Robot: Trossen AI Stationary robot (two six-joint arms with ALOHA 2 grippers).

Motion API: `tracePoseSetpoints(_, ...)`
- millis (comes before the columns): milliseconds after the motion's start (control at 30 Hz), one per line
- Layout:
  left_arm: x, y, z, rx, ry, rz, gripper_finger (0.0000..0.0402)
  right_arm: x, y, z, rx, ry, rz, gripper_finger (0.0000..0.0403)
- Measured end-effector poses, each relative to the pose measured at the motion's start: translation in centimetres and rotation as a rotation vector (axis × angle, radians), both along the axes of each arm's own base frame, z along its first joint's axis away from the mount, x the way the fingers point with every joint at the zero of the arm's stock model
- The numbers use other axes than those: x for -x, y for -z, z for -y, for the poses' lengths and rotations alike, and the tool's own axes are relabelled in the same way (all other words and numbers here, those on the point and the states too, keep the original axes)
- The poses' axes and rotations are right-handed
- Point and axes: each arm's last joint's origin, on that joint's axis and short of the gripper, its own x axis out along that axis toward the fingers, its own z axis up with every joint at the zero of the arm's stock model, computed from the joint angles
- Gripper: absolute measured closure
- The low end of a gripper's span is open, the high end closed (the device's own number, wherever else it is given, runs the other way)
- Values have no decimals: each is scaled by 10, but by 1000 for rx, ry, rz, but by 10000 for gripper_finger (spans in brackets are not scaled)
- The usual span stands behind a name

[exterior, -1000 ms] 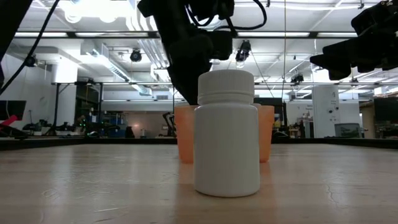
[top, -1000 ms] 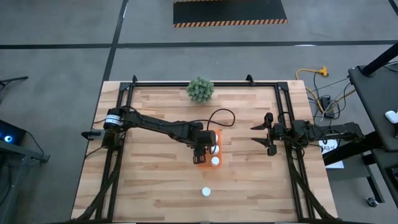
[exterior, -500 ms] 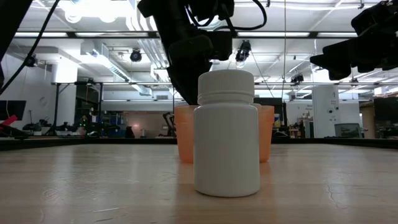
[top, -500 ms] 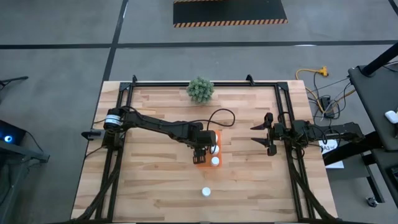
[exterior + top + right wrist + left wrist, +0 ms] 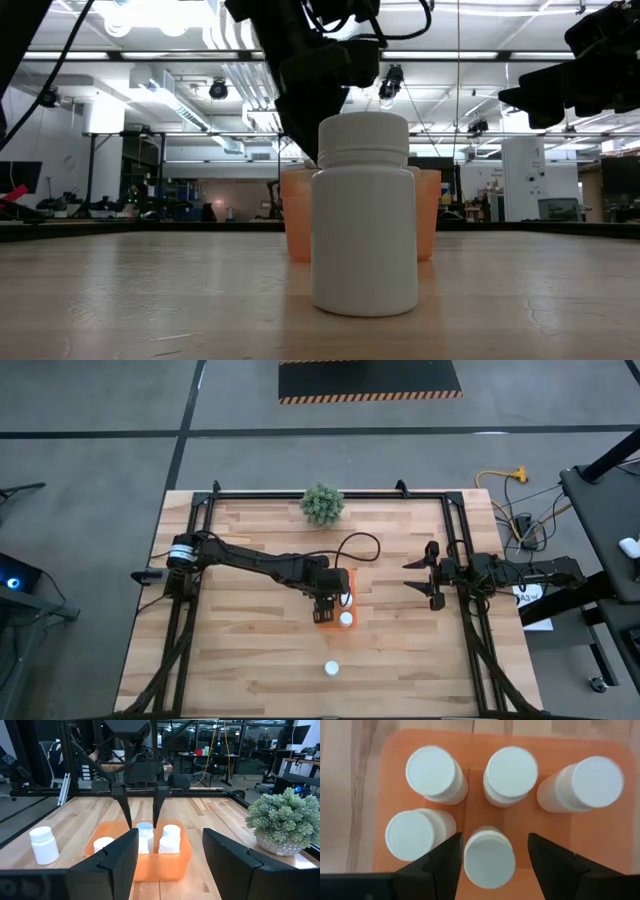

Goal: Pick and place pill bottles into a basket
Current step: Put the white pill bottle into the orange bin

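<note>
The left gripper [image 5: 492,855] stands over the orange basket [image 5: 337,605] at the centre of the high view, jaws open on either side of a fifth pill bottle [image 5: 489,857] that sits upright in the basket with four others. To finish the release well, lift the gripper straight up with the jaws parted so that neither finger [image 5: 436,865] drags the bottle or tips its neighbours. The sixth pill bottle [image 5: 331,669] stands alone on the table [image 5: 240,660] in the lower centre of that view, and the right gripper [image 5: 425,575], open, waits near the table's right edge.
</note>
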Motion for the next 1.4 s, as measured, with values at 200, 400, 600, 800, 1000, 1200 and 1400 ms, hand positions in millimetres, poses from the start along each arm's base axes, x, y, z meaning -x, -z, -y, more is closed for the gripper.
tracePoseSetpoints(200,-1,-4,9,5,22,13,195,0,0,0,-1,0,0,193)
tracePoseSetpoints(400,1,-5,27,14,69,15,195,0,0,0,-1,0,0,193)
tracePoseSetpoints(600,1,-17,53,34,110,58,195,0,0,0,0,0,0,193)
tracePoseSetpoints(800,-2,-30,83,65,194,179,195,0,0,0,-2,0,0,193)
tracePoseSetpoints(1000,0,-36,110,69,359,257,195,0,0,0,0,0,0,193)
tracePoseSetpoints(1200,7,-36,129,31,474,264,195,0,0,0,-1,0,0,193)
tracePoseSetpoints(1400,15,-36,147,1,580,266,195,0,0,0,-2,0,1,193)
